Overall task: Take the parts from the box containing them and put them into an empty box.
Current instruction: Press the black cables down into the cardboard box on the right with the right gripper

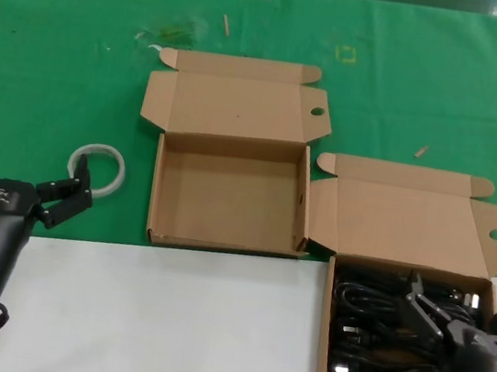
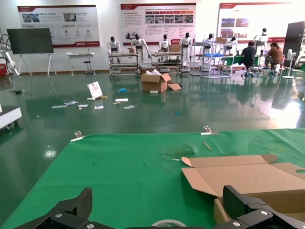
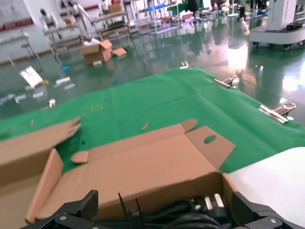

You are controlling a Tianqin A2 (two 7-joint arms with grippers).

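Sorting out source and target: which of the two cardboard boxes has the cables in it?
The box on the robot's right, holding black cables, under the right end effector. The left box is empty.

Lighting's bright and even from overhead, so shadows stay soft, just a shallow one inside the empty box (image 1: 229, 193). The floor (image 2: 143, 114) throws glossy glare in both wrist views. Right wrist view looks soft and slightly smeared; head view's sharp.
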